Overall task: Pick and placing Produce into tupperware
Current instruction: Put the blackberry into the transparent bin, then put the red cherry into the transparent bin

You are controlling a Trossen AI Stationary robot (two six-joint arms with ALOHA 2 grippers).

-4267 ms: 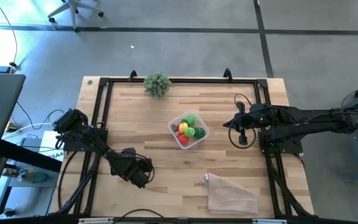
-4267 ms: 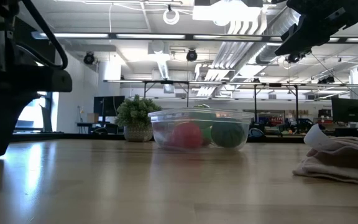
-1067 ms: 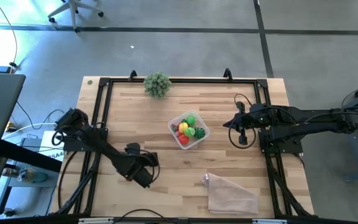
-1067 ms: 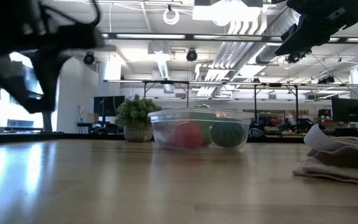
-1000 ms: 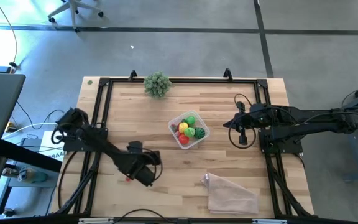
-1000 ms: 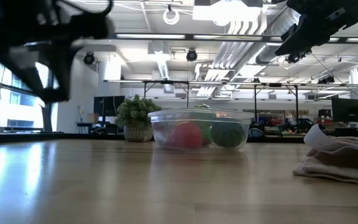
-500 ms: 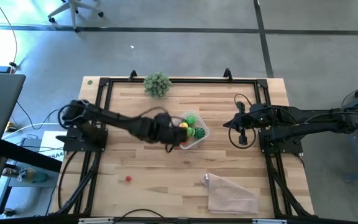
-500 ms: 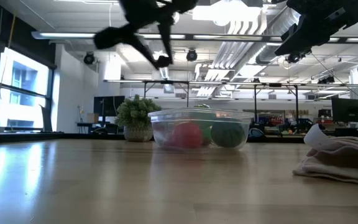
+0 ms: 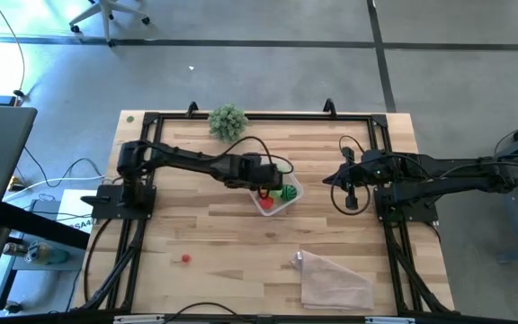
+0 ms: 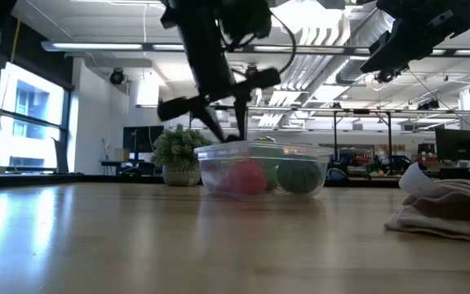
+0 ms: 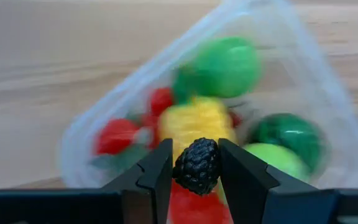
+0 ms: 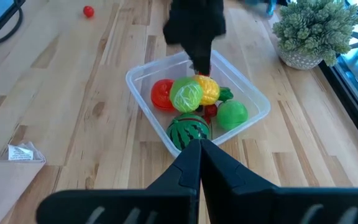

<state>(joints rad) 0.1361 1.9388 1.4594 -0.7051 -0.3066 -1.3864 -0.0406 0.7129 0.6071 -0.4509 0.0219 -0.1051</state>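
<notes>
The clear tupperware [image 9: 293, 192] stands mid-table with produce in it: a yellow piece [image 11: 194, 121], green balls [image 11: 225, 65], red pieces [image 11: 117, 135] and a striped melon ball [image 12: 188, 132]. My left gripper [image 11: 197, 167] hangs over the tub's left part [image 9: 261, 189], shut on a small dark berry [image 11: 197, 163]. A small red ball [image 9: 185, 259] lies on the table near the front left. My right gripper [image 12: 199, 149] waits shut, raised at the table's right [image 9: 331, 180]. My left gripper pinches the dark berry by its two opposite sides [image 11: 180, 167] between its two fingertips. The fingers slant down from the table's left side. The berry is lifted clear, just above the yellow and red pieces in the tub.
A grey-green potted plant [image 9: 227, 121] stands at the far edge. A folded pinkish-beige cloth lies at the near right. A black frame [image 9: 151, 121] runs round the tabletop. Bare wood lies left of and in front of the tub.
My left gripper has swung from the table's near left, up and toward the far right, and now hangs over the tub; its wrist has turned on the way. The small red ball stays on the table where the gripper was.
</notes>
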